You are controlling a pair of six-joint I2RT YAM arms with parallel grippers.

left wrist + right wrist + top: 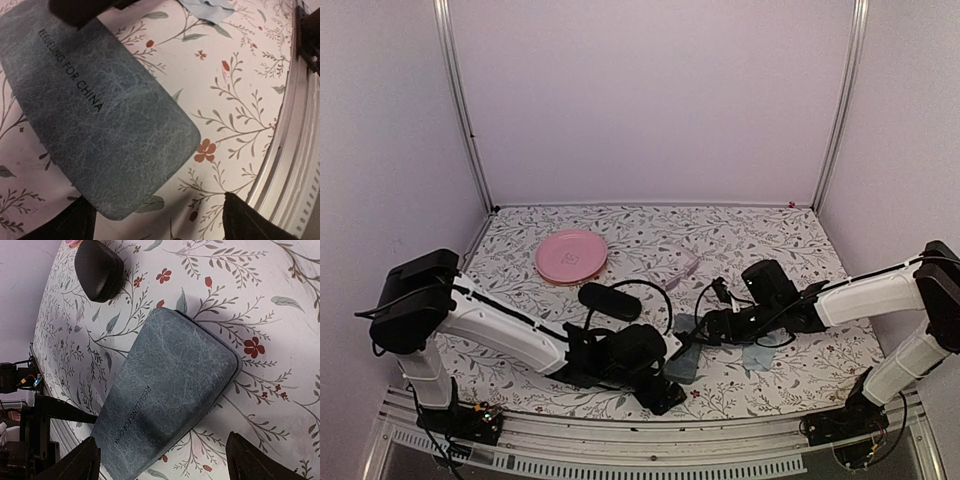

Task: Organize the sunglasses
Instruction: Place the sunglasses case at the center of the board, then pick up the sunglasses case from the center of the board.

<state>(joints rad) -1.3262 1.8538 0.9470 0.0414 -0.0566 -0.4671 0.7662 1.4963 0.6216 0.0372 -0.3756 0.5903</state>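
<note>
While beyond right claw (161, 447), pale sunglasses (677, 268).

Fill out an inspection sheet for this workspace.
Surface: floral-print table cover, flat.
Job's things: pale pinkish sunglasses lying mid-table; reddish-brown pair not seen.
Clutter: grey-blue case, black oval case, pink plate, light blue cloth.
Grippers: left gripper open at the grey-blue case's end; right gripper open over the same case.
Cables: black cables looped on the grippers.
Surroundings: plain pale walls, metal frame posts.
</note>
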